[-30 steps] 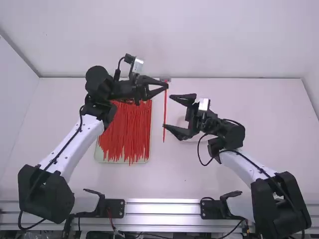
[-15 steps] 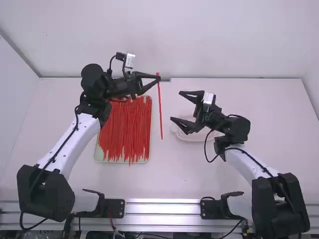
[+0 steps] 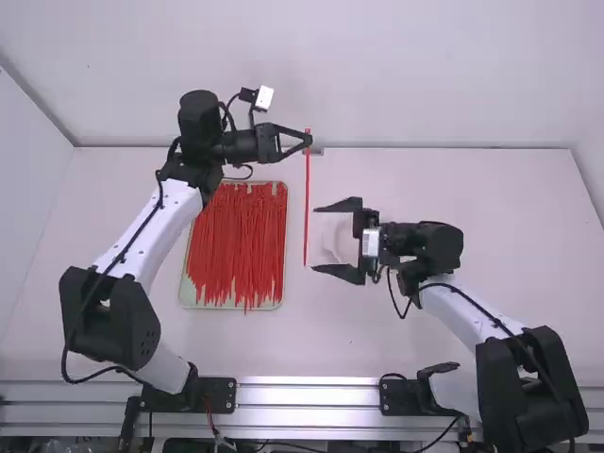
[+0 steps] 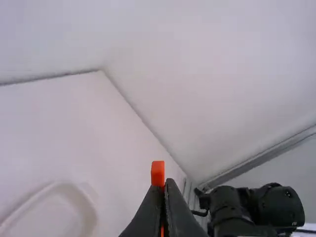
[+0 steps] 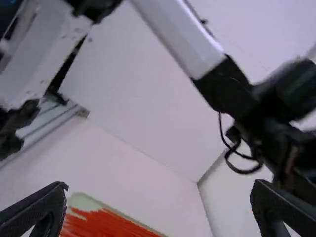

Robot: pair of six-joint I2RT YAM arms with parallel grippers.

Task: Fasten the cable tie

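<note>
Left gripper: the left gripper point(image 3: 302, 143) is raised above the far side of the table point(image 3: 491, 208), beyond the tray's far right corner. Its fingers are pinched shut on the top end of one red cable tie point(image 3: 306, 208). In the left wrist view the tie's square head point(image 4: 157, 173) sticks out just past the closed fingertips.

Cable tie: it hangs straight down from the left gripper, loose along its whole length. Its lower tip ends just beside the right gripper's near finger, and I cannot tell whether they touch. It is not looped or fastened.

Right gripper: the right gripper point(image 3: 316, 238) is held on its side above the middle of the table, pointing toward the hanging tie. Its fingers are spread wide, just short of the tie's lower part, and they hold nothing.

Tray: a flat pale tray point(image 3: 231, 306) lies on the table under the left arm. It is covered by a thick layer of red cable ties point(image 3: 236, 241) laid lengthwise, side by side.

Dish: a shallow white dish point(image 4: 59, 185) sits on the table. I cannot tell whether anything is in it.
</note>
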